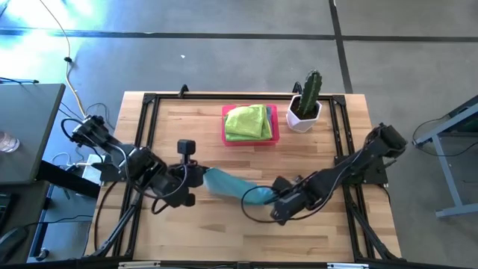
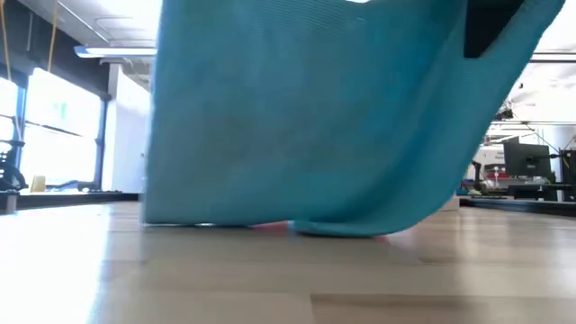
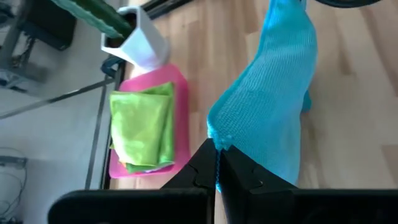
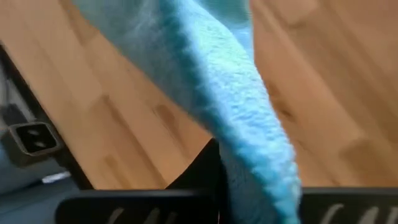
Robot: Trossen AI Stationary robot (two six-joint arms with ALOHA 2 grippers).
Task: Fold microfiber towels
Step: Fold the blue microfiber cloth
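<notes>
- We have the light blue towel [image 1: 228, 184] strung between both arms over the middle of the wooden surface [image 1: 314, 232], slung like a hammock.
- The left claw [image 3: 217, 163] has its fingers pressed together on one edge of that cloth; in the left wrist view the fabric rises straight out of the pinch.
- The right claw [image 1: 270, 199] is clamped on the opposite end, and in its own wrist view the blue pile drapes right over the closed fingers.
- In the low view the towel's belly sags toward the surface, and we judge that it hangs just above the wood there while both ends are held up.
- That sag tells us how it handles: soft, light, no stiffness at all, so it follows whatever the claws do and droops wherever it is unsupported.
- The looped, fuzzy weave looks grippy rather than slick, so a thin pinch at the hem should hold; slipping is a small worry, bunching a bigger one.
- The best hold, we reckon, is at corners or along an edge, two points well apart, so that the cloth stays spread and a fold line can form between them.
- Nothing is fragile here; pulling too tight would only skew the square.
- At the far side of the surface, the pink tray [image 1: 272, 139] carries folded lime green towels [image 1: 249, 122], with a potted cactus [image 1: 306, 101] just beside it.
</notes>
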